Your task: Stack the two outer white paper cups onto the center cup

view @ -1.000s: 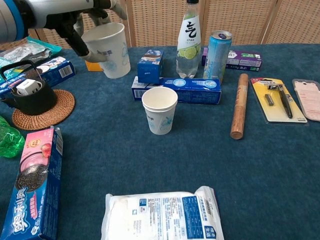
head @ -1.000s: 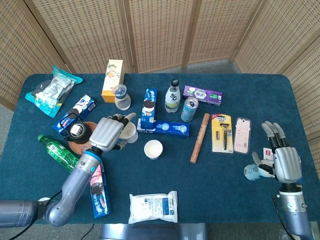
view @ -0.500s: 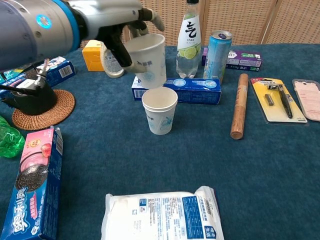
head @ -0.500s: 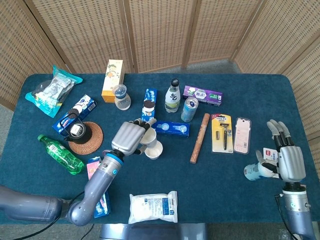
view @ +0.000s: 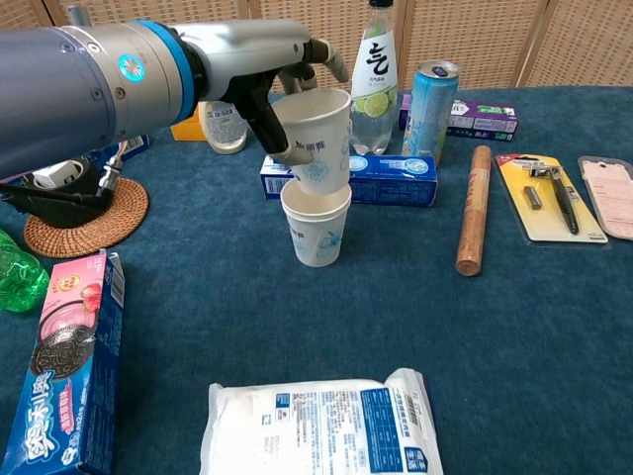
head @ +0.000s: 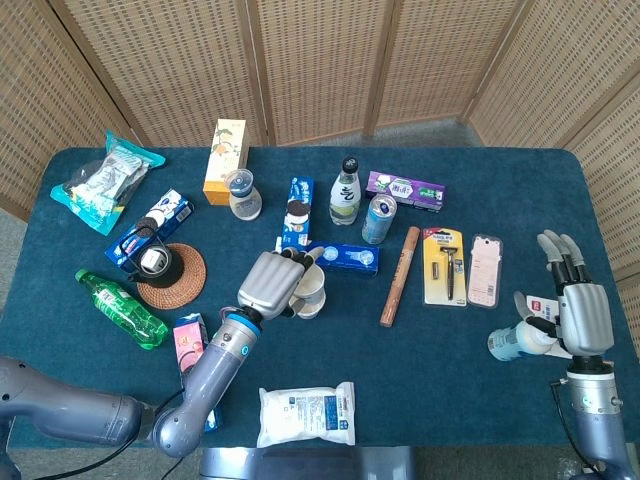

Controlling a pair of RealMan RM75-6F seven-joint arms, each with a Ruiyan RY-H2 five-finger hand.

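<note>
Near the middle of the chest view, the left hand (view: 282, 84) grips a white paper cup (view: 318, 139) by its side, fingers wrapped around it. The cup is upright, its base lowered into the mouth of the center cup (view: 316, 230), which stands on the blue tablecloth (view: 396, 327) just in front of a long blue box (view: 391, 178). In the head view the same hand (head: 270, 283) covers only the left edge of the cups at frame center. At the lower right of the head view, the right hand (head: 578, 318) holds the other white paper cup (head: 512, 342) between thumb and palm, the remaining fingers stretched upward. That cup lies tilted near the table's right edge, well apart from the center.
</note>
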